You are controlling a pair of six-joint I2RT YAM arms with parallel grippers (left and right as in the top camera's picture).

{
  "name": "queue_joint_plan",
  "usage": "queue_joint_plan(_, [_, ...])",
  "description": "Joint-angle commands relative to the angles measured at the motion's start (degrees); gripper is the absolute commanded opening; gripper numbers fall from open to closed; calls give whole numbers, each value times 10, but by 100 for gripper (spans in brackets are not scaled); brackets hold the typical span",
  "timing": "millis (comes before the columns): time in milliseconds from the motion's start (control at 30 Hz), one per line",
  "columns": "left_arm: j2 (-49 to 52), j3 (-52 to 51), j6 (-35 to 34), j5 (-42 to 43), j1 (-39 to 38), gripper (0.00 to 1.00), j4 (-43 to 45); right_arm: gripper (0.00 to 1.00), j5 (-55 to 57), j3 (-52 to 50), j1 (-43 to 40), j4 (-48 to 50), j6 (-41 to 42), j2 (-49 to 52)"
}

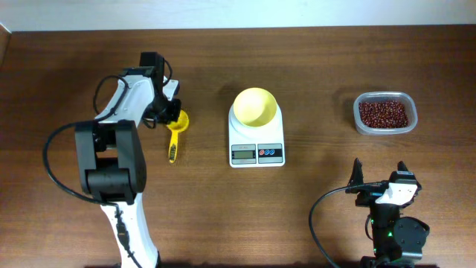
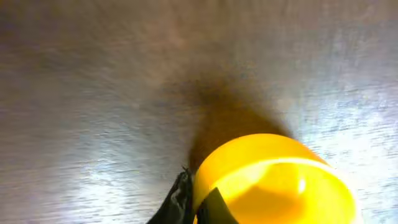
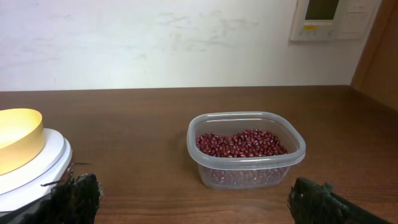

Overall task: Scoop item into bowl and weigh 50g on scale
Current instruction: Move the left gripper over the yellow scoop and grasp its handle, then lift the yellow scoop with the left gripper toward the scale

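My left gripper [image 1: 169, 112] is shut on the rim of a yellow long-handled scoop [image 1: 175, 135], left of the scale. In the left wrist view the dark fingertips [image 2: 184, 198] pinch the wall of the scoop's cup [image 2: 273, 180]. The handle points toward the table's front. The pale-yellow bowl [image 1: 255, 106] stands empty on the white scale [image 1: 256, 146]. The item, dark reddish-brown beans [image 1: 383, 113], fills a clear tub [image 3: 245, 168] at the right. My right gripper [image 1: 379, 170] hangs open near the front edge, well short of the tub, with nothing between its fingers [image 3: 78, 199].
The right wrist view shows the bowl [image 3: 18, 137] and scale [image 3: 37, 165] at far left, and a white wall with a control panel [image 3: 326, 18] behind the table. Bare wood lies between scale and tub.
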Motion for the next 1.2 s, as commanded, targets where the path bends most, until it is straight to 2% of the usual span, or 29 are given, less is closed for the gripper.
queue_joint_plan(0, [9, 2, 1, -5, 3, 0, 3, 99, 7, -3, 4, -3, 6, -4])
queue_joint_plan(100, [7, 5, 0, -5, 3, 0, 0, 99, 7, -3, 4, -3, 6, -4])
queue_joint_plan(233, [-9, 59, -8, -6, 3, 0, -61, 99, 7, -3, 4, -3, 6, -4])
queue_joint_plan(333, [-46, 132, -61, -6, 3, 0, -108, 99, 7, -3, 4, -3, 6, -4])
queue_joint_plan(433, [-103, 198, -173, -5, 3, 0, -134, 99, 7, -3, 4, -3, 6, -4])
queue_joint_plan(467, [-124, 209, -240, -5, 3, 0, -140, 99, 7, -3, 4, -3, 6, -4])
queue_joint_plan(500, [-155, 216, -353, -5, 3, 0, -155, 99, 7, -3, 4, -3, 6, -4])
queue_joint_plan(533, [-189, 217, -429, -5, 3, 0, -170, 99, 7, -3, 4, -3, 6, -4])
queue_joint_plan(567, [-217, 217, -459, -5, 3, 0, -181, 99, 7, -3, 4, -3, 6, -4])
queue_joint_plan(633, [-263, 217, -466, -1, 2, 0, -196, 99, 7, -3, 4, -3, 6, -4])
queue_joint_plan(800, [-362, 217, -471, 74, 2, 0, -265, 99, 6, -3, 4, -3, 7, -4])
queue_joint_plan(933, [-376, 217, -631, 74, 2, 0, -334, 99, -26, -3, 4, 22, 11, -4])
queue_joint_plan(1000, [-376, 216, -660, 74, 2, 0, -355, 99, -35, 2, 4, 66, 88, -4])
queue_joint_plan(1067, [-376, 216, -660, 74, 2, 0, -360, 99, -50, 28, 4, 59, 156, -4])
queue_joint_plan(1167, [-376, 216, -660, 68, 2, 0, -365, 99, -63, 110, 4, -16, 169, 0])
